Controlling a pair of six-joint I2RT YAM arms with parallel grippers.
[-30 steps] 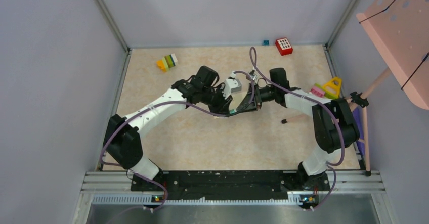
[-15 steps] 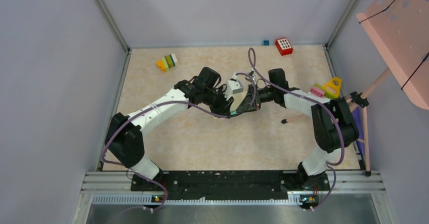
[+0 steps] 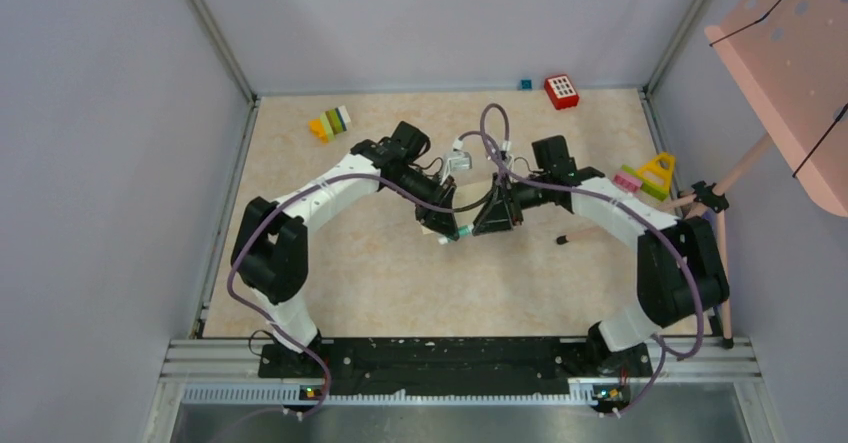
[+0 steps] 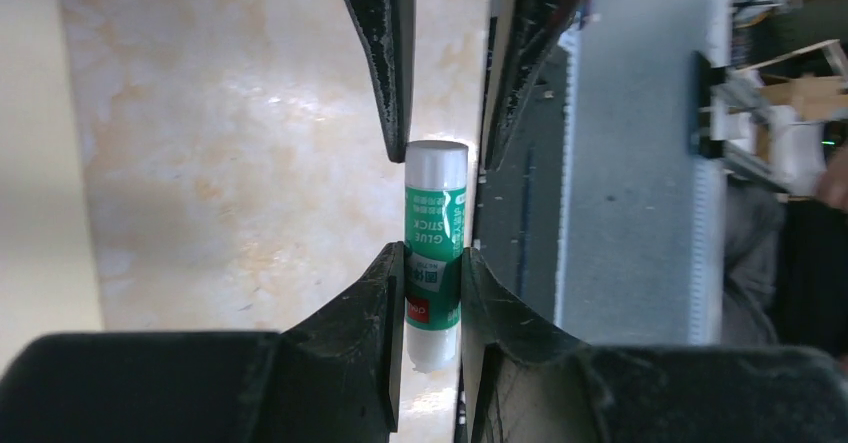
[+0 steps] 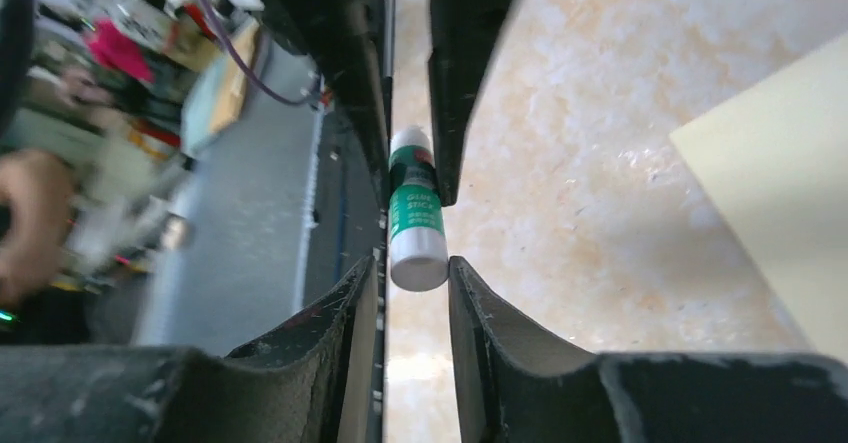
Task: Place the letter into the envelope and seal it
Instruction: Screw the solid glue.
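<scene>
A green and white glue stick is held between the two grippers above the table. My left gripper is shut on its green body. My right gripper faces it, narrowly open, with the stick's white end just between its fingertips. In the top view both grippers meet at the table's middle, left gripper and right gripper. The pale cream envelope lies flat on the table beside them, only a corner showing; it also shows at the left wrist view's edge. No letter is visible.
Stacked toy blocks sit at the back left, a red block at the back, a yellow triangle with pink pieces at the right. A pink perforated stand leans over the right wall, its legs by the table edge.
Both grippers have turned nearly in place with the glue stick between them. The left arm's elbow has swung in and the right arm has stretched out.
</scene>
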